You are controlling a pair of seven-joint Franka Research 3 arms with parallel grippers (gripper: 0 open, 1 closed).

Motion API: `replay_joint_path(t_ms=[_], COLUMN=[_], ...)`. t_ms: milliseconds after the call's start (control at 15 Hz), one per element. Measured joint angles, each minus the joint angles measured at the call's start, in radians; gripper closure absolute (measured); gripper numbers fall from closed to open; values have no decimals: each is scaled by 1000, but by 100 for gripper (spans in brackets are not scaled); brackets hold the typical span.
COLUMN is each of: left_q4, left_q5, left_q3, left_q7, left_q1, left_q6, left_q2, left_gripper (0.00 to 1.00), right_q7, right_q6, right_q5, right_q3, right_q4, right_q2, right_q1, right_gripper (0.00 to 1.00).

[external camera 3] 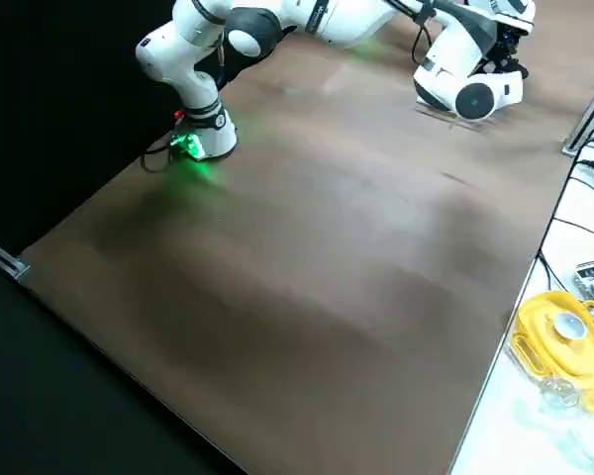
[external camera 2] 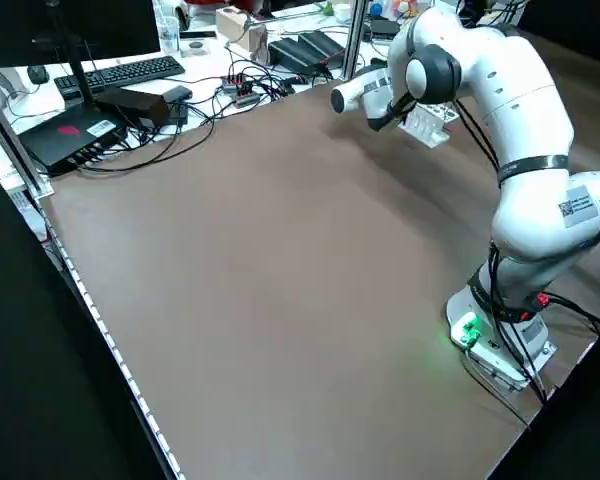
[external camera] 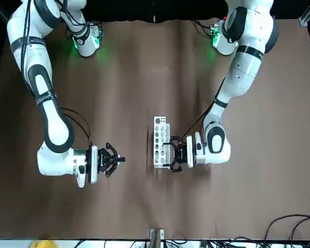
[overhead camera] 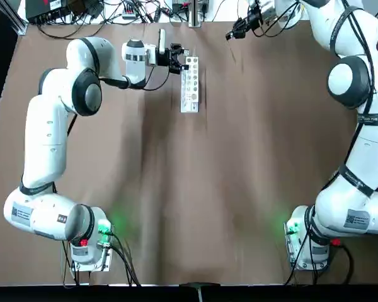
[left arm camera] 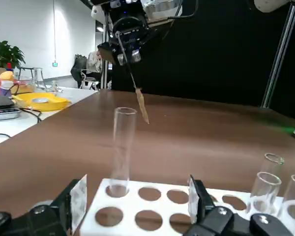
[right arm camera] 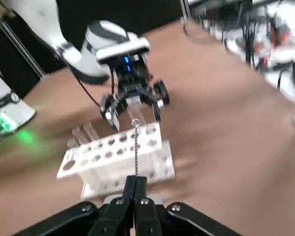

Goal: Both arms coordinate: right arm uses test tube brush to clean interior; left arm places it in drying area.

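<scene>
The drying area is a white rack (overhead camera: 189, 85) with rows of round holes at the far middle of the table. My left gripper (overhead camera: 175, 58) hovers at the rack's far end, open, its fingers (left arm camera: 79, 199) on either side of a clear test tube (left arm camera: 122, 147) that stands upright in a corner hole. Further clear tubes (left arm camera: 265, 182) stand at the rack's other end. My right gripper (overhead camera: 236, 30) is off to the right of the rack, above the table, shut on the test tube brush (right arm camera: 135, 147). The brush's thin wire points toward the rack (right arm camera: 118, 152), ending in a small loop (left arm camera: 141, 105).
Cables and electronics (overhead camera: 113, 9) line the table's far edge. A yellow tray (external camera 3: 559, 336) sits on a side bench past the table's edge. A keyboard (external camera 2: 120, 72) and boxes lie on a desk at the other side. A person (left arm camera: 93, 61) is far off in the room.
</scene>
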Motion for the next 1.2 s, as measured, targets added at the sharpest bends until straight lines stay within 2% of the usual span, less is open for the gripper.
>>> replay_joint_path(t_ms=[133, 200, 267, 600, 800, 1200], left_q4=[0, 0, 0, 4, 15, 37], left_q5=[0, -6, -18, -63, -82, -109], left_q3=[-1, -1, -1, -1, -1, 3], left_q7=[5, 18, 39, 130, 134, 134], left_q1=[-10, -13, -15, -26, -29, -29], left_q6=[0, 0, 0, -1, -1, 7], left_q2=[2, 4, 6, 21, 21, 25], left_gripper=[5, 11, 11, 26, 25, 24], right_q7=[101, 136, 166, 363, 512, 931], right_q6=[0, 0, 1, 55, 65, 65], right_q5=[-89, -121, -152, -299, -351, -458], right_q3=[3, 3, 3, 3, 1, 1], right_q4=[0, 0, 0, 0, -1, -1], right_q2=[-2, -3, -4, -6, -6, -6], right_q1=[4, 9, 17, 48, 50, 52], right_gripper=[98, 98, 98, 98, 98, 98])
